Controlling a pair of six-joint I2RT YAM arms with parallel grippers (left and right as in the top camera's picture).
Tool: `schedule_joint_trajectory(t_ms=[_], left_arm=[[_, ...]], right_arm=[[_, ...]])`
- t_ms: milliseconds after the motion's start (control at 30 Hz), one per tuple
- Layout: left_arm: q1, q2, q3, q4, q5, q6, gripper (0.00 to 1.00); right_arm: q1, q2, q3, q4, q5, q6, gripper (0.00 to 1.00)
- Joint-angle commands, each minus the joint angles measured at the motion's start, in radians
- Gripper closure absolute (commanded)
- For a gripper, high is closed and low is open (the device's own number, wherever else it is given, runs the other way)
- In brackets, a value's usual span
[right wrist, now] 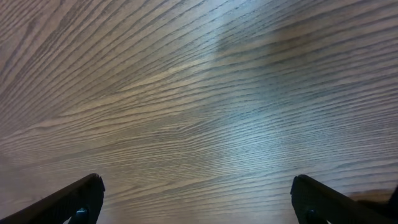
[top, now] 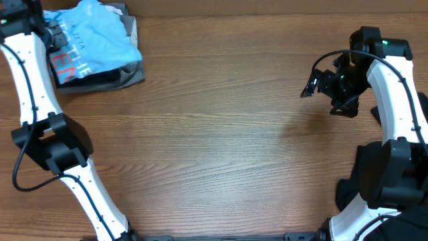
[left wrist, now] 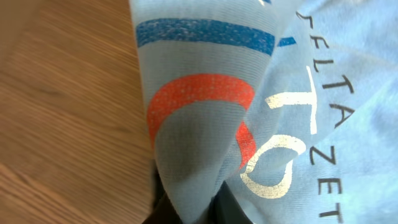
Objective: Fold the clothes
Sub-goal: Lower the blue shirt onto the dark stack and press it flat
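The clothes point(top: 100, 50) are heaped at the far left corner of the counter point(top: 221, 147), with the light-blue T-shirt point(top: 93, 33) crumpled on top and a grey garment point(top: 134, 72) showing beneath it at the right edge of the heap. Something black can be made out between them, though its shape cannot be told. The left end effector point(left wrist: 186, 211) is pressed together on a raised ridge of the T-shirt's cloth. This is shown in the left wrist view, where the printed fabric, with its coral arc point(left wrist: 199, 96) and blue stripe point(left wrist: 205, 34), is drawn up in a fold out of the closed jaws. The right end effector point(right wrist: 199, 199) is spread wide with nothing held in it, and it hangs over bare wood at the right side of the counter, well apart from the heap. The step in hand is judged to be the taking of the T-shirt off the heap, so the folding proper is not yet begun. For the next move, the pinched cloth would need to be lifted and carried to the open middle of the counter, where the shirt can be laid flat. Only the one garment should be drawn, lest those beneath be dragged along. The right arm would probably be needed at a second edge so that the shirt can be spread.
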Motion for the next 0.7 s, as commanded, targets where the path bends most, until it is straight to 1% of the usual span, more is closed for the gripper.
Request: schedule_joint_trajectory(t_ms=[0, 33, 67, 100, 133, 167, 200, 300, 433, 500, 567, 633, 667], left_arm=[[0.043, -0.003, 0.027, 0.021, -0.013, 0.027, 0.86], [0.05, -0.002, 0.027, 0.026, -0.012, 0.026, 0.82], [0.055, -0.002, 0.027, 0.029, -0.006, 0.026, 0.74], [0.059, -0.001, 0.027, 0.032, 0.007, 0.026, 0.58], [0.061, -0.001, 0.027, 0.032, 0.023, 0.026, 0.36], [0.063, -0.001, 0.027, 0.032, 0.043, 0.026, 0.08], [0.063, -0.001, 0.027, 0.032, 0.057, 0.026, 0.0], [0.061, -0.001, 0.027, 0.031, 0.089, 0.024, 0.0], [0.055, -0.001, 0.027, 0.023, 0.106, -0.044, 0.0], [0.053, -0.001, 0.028, 0.015, 0.174, -0.045, 0.0], [0.05, -0.001, 0.028, 0.009, 0.275, -0.044, 0.0], [0.044, -0.001, 0.028, 0.01, 0.344, -0.044, 0.0], [0.037, -0.001, 0.028, 0.01, 0.356, -0.044, 0.0]], right_arm=[[0.003, -0.005, -0.005, 0.002, 0.009, 0.003, 0.0], [0.003, -0.005, -0.005, 0.002, 0.01, 0.003, 0.0], [0.003, -0.005, -0.005, 0.001, 0.009, 0.003, 0.0], [0.003, -0.005, -0.005, -0.001, 0.009, 0.003, 0.0], [0.003, -0.005, -0.005, -0.002, 0.01, 0.003, 0.0], [0.003, -0.005, -0.005, -0.003, 0.01, 0.003, 0.0], [0.003, -0.005, -0.005, -0.004, 0.01, 0.003, 0.0], [0.003, -0.005, -0.005, -0.009, 0.009, 0.003, 0.0], [0.003, -0.005, -0.005, -0.015, 0.01, 0.003, 0.0], [0.003, -0.005, -0.005, -0.013, 0.01, 0.003, 0.0], [0.003, -0.005, -0.005, -0.008, 0.01, 0.003, 0.0], [0.003, -0.005, -0.005, -0.004, 0.01, 0.003, 0.0], [0.003, -0.005, -0.005, -0.002, 0.01, 0.003, 0.0]])
